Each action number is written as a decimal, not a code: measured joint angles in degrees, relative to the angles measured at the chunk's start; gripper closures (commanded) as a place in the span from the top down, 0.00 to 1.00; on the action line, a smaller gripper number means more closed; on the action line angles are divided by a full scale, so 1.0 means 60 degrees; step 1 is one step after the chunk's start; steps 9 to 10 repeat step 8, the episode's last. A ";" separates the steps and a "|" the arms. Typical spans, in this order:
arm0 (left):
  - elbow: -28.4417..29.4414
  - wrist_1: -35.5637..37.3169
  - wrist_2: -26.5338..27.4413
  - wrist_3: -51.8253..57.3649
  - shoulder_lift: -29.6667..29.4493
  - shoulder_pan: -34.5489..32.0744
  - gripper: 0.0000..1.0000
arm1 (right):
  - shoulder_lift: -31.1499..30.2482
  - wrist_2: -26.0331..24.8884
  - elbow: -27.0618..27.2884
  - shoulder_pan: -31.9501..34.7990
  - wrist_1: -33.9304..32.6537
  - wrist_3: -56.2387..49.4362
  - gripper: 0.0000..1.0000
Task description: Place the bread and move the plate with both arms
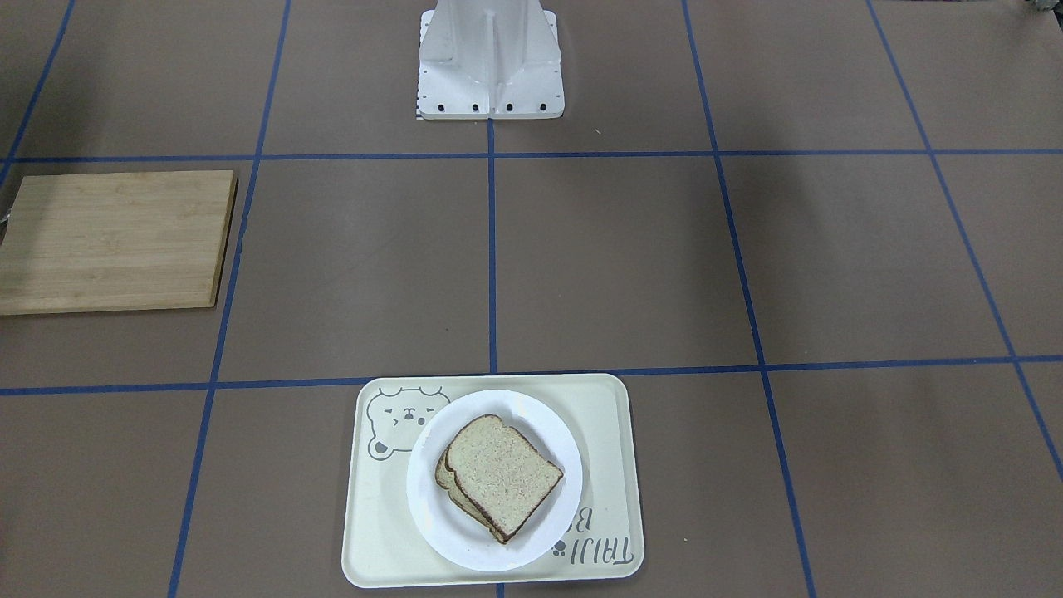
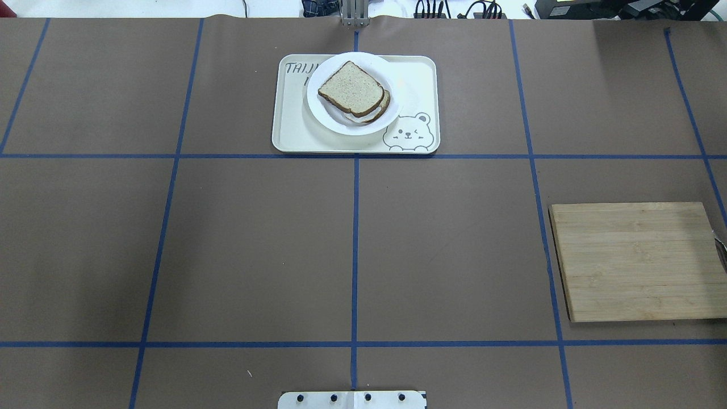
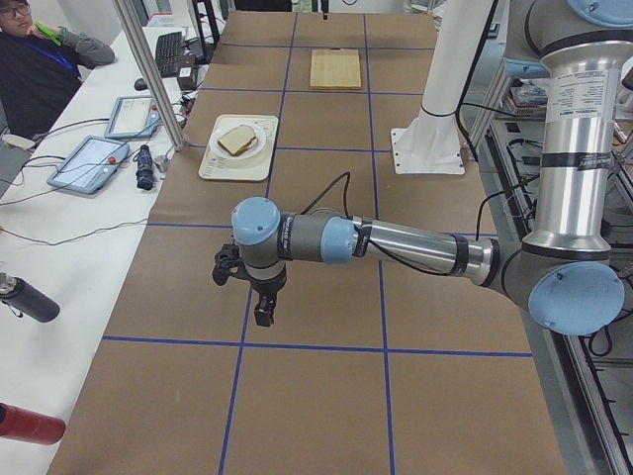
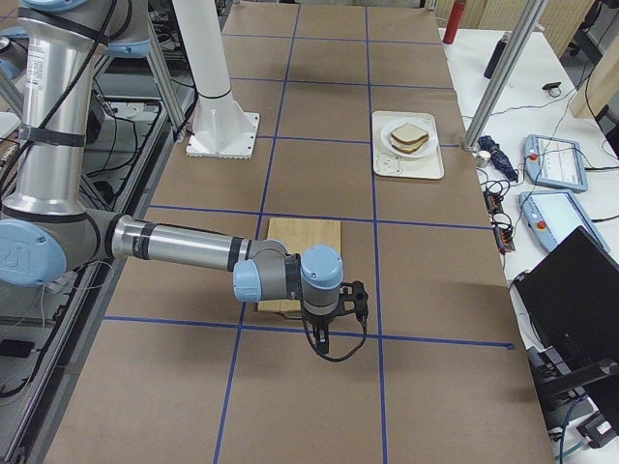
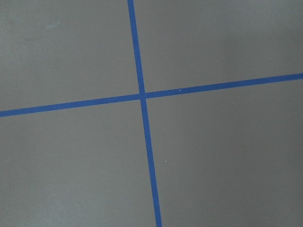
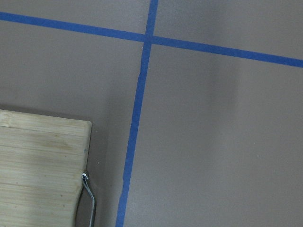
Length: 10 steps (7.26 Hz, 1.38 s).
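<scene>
The bread [image 1: 502, 473] is a bare tan slice with a dark crust. It lies on top of a second slice on the white plate [image 1: 440, 523]. The plate sits on a cream tray [image 1: 610, 415] with a bear drawing, at the table's far middle in the overhead view, where the bread [image 2: 351, 88], plate [image 2: 326, 118] and tray [image 2: 295, 128] also show. My left gripper [image 3: 261, 313] hangs over bare table, far from the plate. My right gripper [image 4: 329, 324] hovers by the wooden board's end. Both show only in the side views, so I cannot tell if they are open or shut.
A bamboo cutting board [image 2: 636, 261] lies on my right side of the table; its corner and a metal handle [image 6: 89, 196] show in the right wrist view. Blue tape lines [image 5: 142, 94] grid the brown table. A white post stands at the table's edge. An operator [image 3: 35, 59] sits at a side desk.
</scene>
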 measured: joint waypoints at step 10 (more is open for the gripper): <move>0.0003 0.0007 0.0026 0.0000 0.0141 -0.0021 0.98 | -0.0073 -0.0033 0.0048 -0.0004 0.0011 0.0015 1.00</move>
